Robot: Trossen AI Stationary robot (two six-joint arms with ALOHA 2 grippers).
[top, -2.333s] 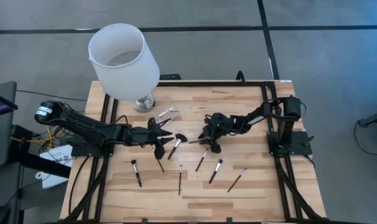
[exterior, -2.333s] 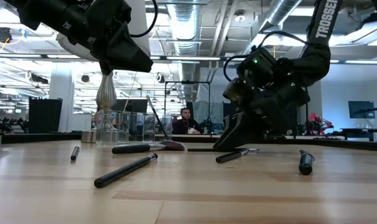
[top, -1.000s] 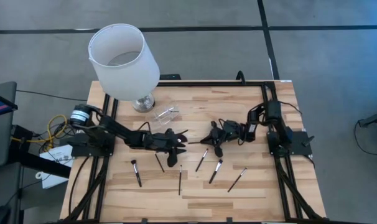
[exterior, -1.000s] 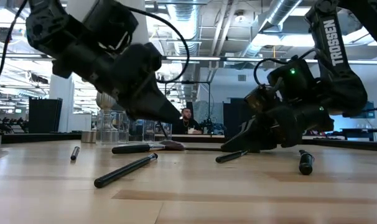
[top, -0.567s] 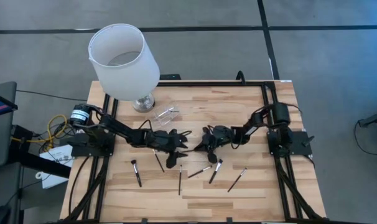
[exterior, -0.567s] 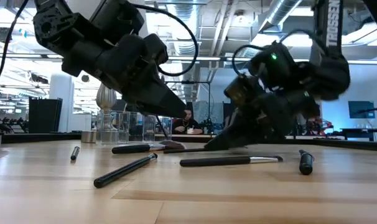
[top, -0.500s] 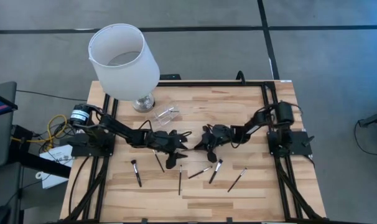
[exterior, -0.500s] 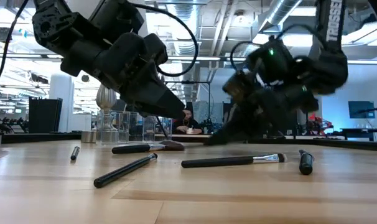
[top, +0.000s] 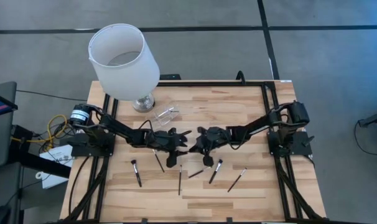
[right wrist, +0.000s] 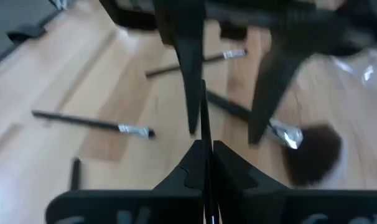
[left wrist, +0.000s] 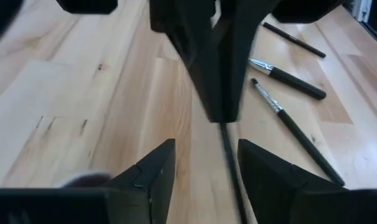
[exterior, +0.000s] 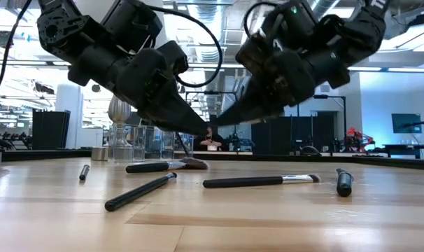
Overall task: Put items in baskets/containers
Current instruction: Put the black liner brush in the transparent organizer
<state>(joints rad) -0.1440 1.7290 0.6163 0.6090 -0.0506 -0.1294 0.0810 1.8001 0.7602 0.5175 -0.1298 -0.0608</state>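
My right gripper [right wrist: 205,146] is shut on a thin black brush [left wrist: 229,155] above the table's middle. Facing it, my left gripper [left wrist: 204,155] is open, its fingers standing on either side of that brush's free end without touching it. The two grippers meet tip to tip in the low view, left gripper [exterior: 200,130] and right gripper [exterior: 220,120]. Several brushes lie flat on the wood nearer the front edge, among them a silver-ferruled brush [exterior: 261,180] and a fan brush [right wrist: 313,152]. The clear cup [top: 165,114] sits beside the lamp's base. My right gripper pinches the thin brush's handle [right wrist: 204,124] between its two shut fingers. The fingers come slanting down from the table's right side and lie along the brush. The brush sticks out past the fingertips toward my left gripper and is clear of the table.
A large white lampshade [top: 123,59] on a silver base stands at the far left, close behind the cup. Loose brushes [top: 180,179] are scattered over the near half of the table. Black frame rails [top: 272,106] run along the table's sides.
My right gripper has risen off the table and gone left toward my left gripper, tipping up from steeply down to a shallow slant, and has closed from partly open. One brush under it has swung round and now lies flat nearer the front edge.
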